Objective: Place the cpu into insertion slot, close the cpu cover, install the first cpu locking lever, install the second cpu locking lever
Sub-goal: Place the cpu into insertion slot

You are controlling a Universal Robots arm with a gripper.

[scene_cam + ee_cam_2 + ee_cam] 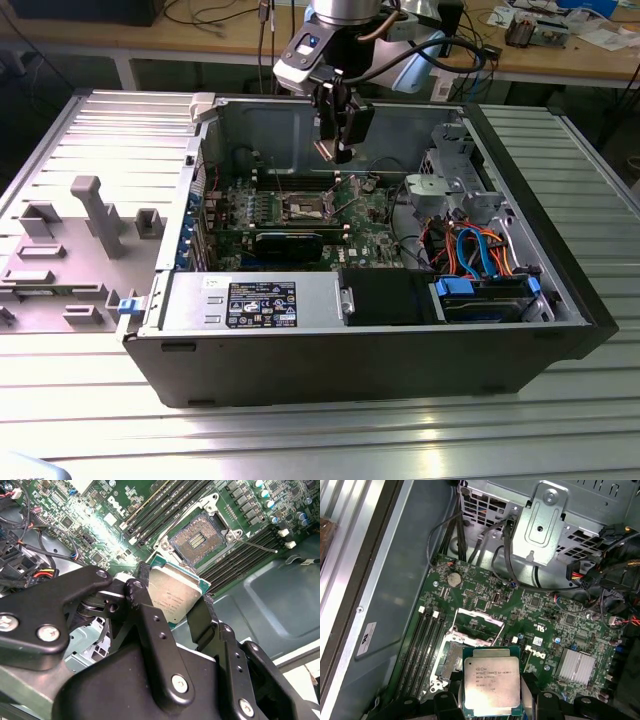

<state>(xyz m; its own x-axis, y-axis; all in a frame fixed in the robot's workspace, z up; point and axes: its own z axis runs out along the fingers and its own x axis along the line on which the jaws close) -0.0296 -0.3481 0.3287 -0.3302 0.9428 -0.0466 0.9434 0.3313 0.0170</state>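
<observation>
Between the 2 jaws of the gripper, the cpu, seemingly light, stiff yet fragile, is sitting clamped by opposite edges.

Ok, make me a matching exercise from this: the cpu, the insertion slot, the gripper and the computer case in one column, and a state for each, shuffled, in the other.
Things:
1 the cpu
2 the insertion slot
3 the gripper
4 the computer case

States:
A lying on its side, open on top
B empty, contact field bare
C carried in the air, silvery top showing
D shut on its load, hanging over the open box

Pairs: 1-C; 2-B; 3-D; 4-A
</observation>
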